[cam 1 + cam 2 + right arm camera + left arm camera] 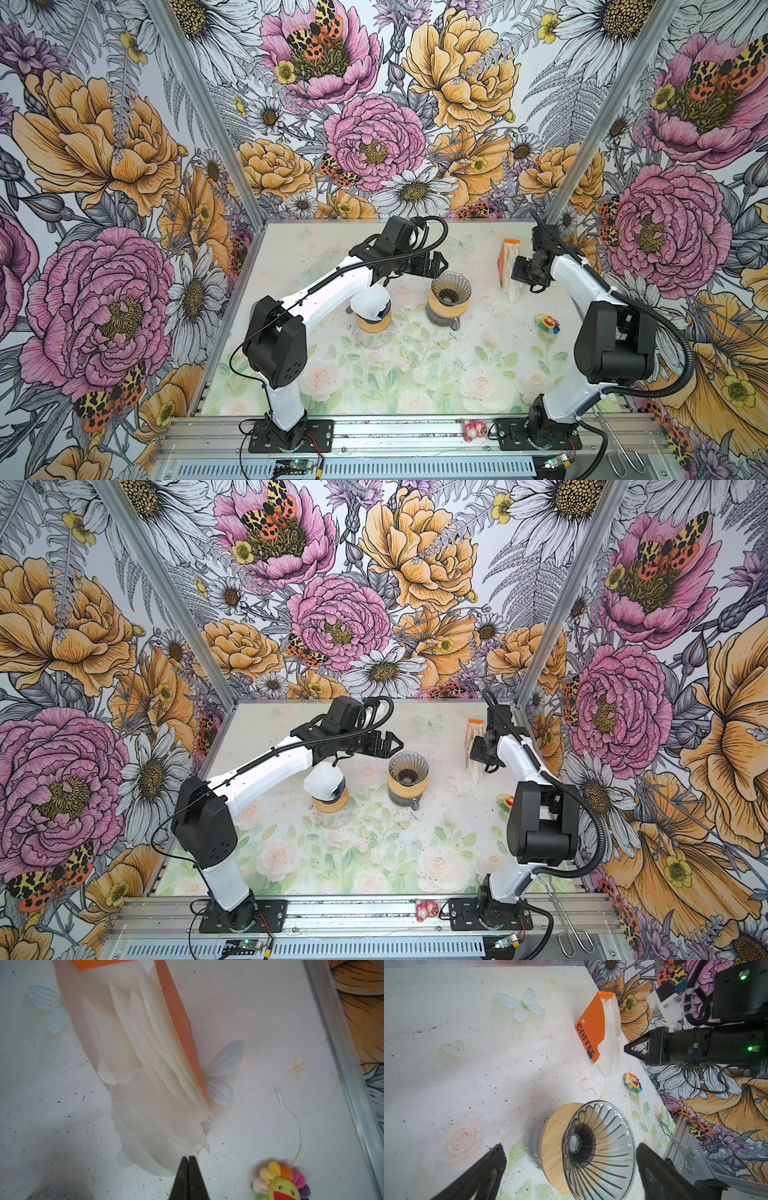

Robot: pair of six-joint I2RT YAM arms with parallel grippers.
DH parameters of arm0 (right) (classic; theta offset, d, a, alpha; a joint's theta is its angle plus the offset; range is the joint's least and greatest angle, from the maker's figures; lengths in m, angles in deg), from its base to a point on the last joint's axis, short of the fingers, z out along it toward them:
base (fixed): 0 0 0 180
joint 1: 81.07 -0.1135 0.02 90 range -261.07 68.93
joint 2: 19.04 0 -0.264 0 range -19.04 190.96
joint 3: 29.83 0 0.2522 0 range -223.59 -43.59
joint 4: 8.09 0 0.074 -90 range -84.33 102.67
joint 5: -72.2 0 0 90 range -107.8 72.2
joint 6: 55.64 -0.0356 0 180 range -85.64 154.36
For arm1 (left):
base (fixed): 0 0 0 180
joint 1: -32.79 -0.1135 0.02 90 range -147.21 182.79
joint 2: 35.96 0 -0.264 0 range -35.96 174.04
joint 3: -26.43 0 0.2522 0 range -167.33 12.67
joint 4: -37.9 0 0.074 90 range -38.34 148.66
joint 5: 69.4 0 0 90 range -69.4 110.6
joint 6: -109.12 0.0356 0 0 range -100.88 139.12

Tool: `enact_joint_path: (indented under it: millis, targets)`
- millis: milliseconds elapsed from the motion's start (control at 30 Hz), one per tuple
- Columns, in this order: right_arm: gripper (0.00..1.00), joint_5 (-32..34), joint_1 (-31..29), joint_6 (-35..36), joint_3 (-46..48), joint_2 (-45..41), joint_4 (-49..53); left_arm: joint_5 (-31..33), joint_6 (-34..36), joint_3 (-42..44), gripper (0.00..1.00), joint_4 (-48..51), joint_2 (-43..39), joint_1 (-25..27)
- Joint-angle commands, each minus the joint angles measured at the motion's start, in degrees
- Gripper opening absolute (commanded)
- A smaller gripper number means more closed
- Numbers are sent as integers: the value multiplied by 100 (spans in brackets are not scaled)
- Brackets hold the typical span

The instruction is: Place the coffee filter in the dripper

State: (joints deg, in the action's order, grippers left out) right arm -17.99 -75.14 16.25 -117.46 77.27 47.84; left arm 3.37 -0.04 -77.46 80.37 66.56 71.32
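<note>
The empty dripper (451,291) (408,769) is a ribbed glass funnel on a wooden collar over a glass server, mid-table. My left gripper (436,264) (571,1148) hangs open just behind and above it, and the funnel (598,1147) shows between its spread fingers. Several white coffee filters (611,1049) (155,1105) fan out of an orange holder (510,249) (591,1028) at the back right. My right gripper (517,270) (188,1158) is shut, its tips at the filters' lower edge. No paper shows between them.
A second dripper (371,305) with a white filter in it stands left of the empty one, under the left arm. A plush rainbow flower (546,322) (282,1182) lies right of the holder. A butterfly (521,1004) is printed on the table top near the back. Metal tongs (619,453) lie front right.
</note>
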Motion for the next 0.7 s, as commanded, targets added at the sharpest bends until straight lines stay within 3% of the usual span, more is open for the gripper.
enact_joint_path:
  millis: [0,267,667]
  targets:
    - [14,113,11,-18,5,-147,-50,-83,93,-128,99,10,14,50]
    - [24,-188,26,87,-32,35,-64,-82,96,-136,99,12,39,44]
    - [20,194,42,-7,-389,506,-78,-84,85,-163,99,29,71,48]
